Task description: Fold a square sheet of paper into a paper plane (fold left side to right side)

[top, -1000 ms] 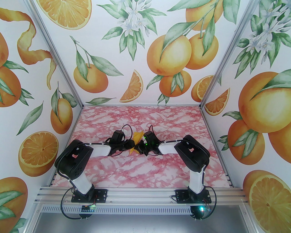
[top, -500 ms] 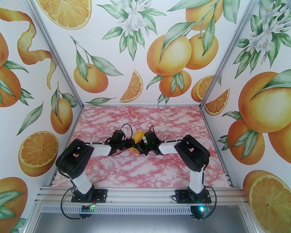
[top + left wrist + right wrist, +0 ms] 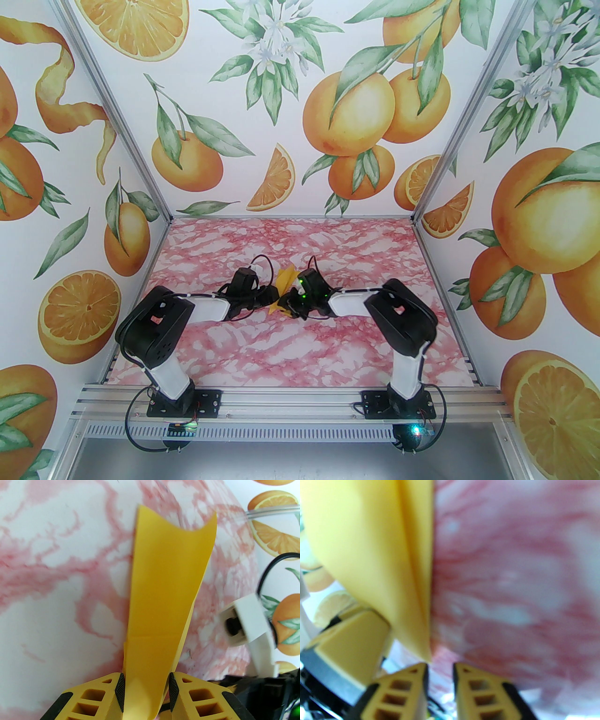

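The yellow sheet of paper (image 3: 286, 278) is folded narrow and stands up off the pink marble table (image 3: 290, 342) at its centre. In the left wrist view the paper (image 3: 164, 585) rises as a long curved strip from between my fingers, and my left gripper (image 3: 145, 686) is shut on its near end. My left gripper (image 3: 276, 296) and right gripper (image 3: 286, 302) meet tip to tip. In the right wrist view the paper (image 3: 370, 538) shows a lengthwise crease and a pointed end just above my left fingertip (image 3: 421, 669). My right gripper (image 3: 440, 672) is open, with only table in the gap.
The right arm's white camera housing (image 3: 243, 620) and black cable sit close to the right of the paper. Printed orange-fruit walls (image 3: 300, 117) close in the table at the back and both sides. The aluminium rail (image 3: 290, 403) with the arm bases runs along the near edge.
My right gripper has opened and let go of the paper, and the right arm's elbow has shifted slightly right and nearer. The left gripper has kept its hold and stayed in place.
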